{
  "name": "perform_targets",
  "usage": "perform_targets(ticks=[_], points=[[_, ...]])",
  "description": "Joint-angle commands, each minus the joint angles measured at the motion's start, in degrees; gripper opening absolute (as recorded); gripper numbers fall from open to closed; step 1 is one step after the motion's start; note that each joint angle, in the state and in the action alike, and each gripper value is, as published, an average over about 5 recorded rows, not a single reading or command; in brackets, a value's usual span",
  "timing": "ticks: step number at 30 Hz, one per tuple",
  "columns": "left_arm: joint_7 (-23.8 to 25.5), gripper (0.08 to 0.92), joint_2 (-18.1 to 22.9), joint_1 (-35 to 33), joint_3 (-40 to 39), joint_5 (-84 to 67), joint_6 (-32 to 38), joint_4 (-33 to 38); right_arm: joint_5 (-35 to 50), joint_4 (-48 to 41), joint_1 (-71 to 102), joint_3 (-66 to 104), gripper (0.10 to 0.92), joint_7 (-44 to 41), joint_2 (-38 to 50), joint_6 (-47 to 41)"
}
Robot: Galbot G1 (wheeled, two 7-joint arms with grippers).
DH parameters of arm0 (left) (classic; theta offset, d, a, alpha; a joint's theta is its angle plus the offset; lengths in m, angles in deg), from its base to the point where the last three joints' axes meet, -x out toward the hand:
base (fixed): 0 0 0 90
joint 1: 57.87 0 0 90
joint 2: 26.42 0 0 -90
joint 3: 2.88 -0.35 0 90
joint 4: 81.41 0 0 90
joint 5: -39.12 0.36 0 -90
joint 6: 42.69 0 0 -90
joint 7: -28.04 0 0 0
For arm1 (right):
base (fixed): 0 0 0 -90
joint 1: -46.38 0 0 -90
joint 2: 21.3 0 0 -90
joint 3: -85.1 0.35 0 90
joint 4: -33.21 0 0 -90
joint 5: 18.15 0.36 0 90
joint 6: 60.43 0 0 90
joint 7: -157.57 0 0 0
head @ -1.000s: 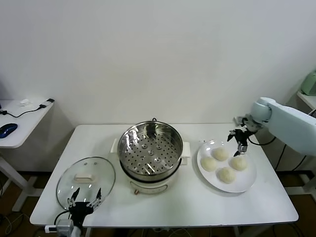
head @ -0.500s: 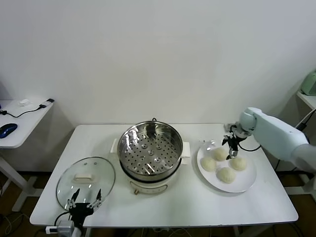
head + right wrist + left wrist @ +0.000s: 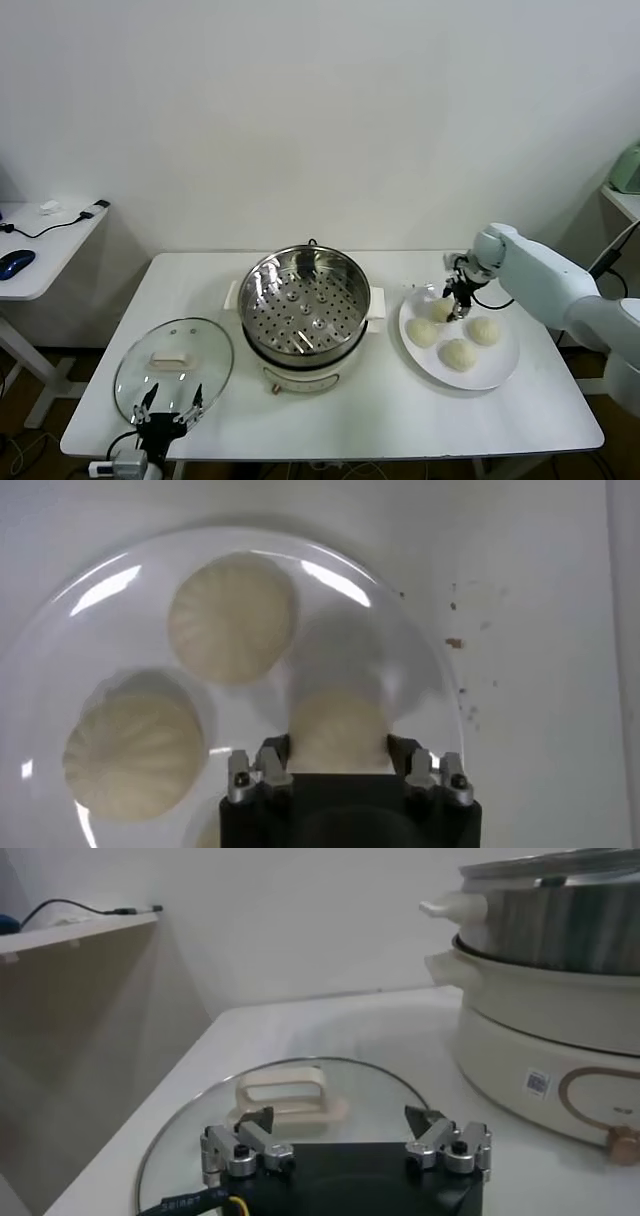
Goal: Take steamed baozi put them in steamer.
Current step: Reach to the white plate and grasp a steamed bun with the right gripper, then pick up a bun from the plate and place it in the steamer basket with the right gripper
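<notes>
While the steamer (image 3: 304, 306) sits with its perforated tray bare, all four steamed baozi (image 3: 456, 333) lie on the white plate (image 3: 500, 374), so none is moved yet. Right gripper (image 3: 338, 748) is down at the plate, jaws closing on either side of one bun (image 3: 338, 732), not yet gripping it, not lifted. Left gripper (image 3: 345, 1138) idles to the left of the steamer, jaws open over the glass lid (image 3: 290, 1098) on the table (image 3: 400, 410). Fourth bun is mostly cut off in the right wrist view.

We find no readable text; the steamer (image 3: 560, 1018) base carries a small code sticker (image 3: 537, 1083), too blurred to read.
</notes>
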Motion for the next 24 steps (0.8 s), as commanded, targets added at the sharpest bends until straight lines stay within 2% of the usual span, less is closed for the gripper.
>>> perform_targets(ticks=[1,4,8,16,19,24], points=[[0.0,0.823,0.2,-0.8,-0.3,0.2,-0.1,1.8,8.5,12.5,-14.1,-12.6,0.645,-1.0,4.1,-0.7],[0.0,0.823,0.3,-0.9,-0.6,0.4,-0.2,2.3,14.5,17.7,-25.7,-20.5,0.645,-1.7,3.3,1.2],[0.0,0.823,0.3,-0.9,-1.1,0.5,-0.6,3.1,20.9,24.7,-39.6,-27.1,0.645,-2.7,-2.0,5.9],[-0.1,0.823,0.6,-1.1,-1.5,0.7,-0.5,3.3,26.5,38.4,-45.5,-26.6,0.645,-3.4,-16.0,14.8],[-0.2,0.823,0.6,-1.3,-1.3,0.5,-0.3,3.3,23.0,40.3,-42.8,-27.3,0.645,-3.7,-19.1,21.6],[-0.4,0.823,0.7,-1.5,-0.9,0.1,-0.1,3.4,3.7,34.8,-34.5,-25.8,0.645,-3.5,-21.4,32.9]])
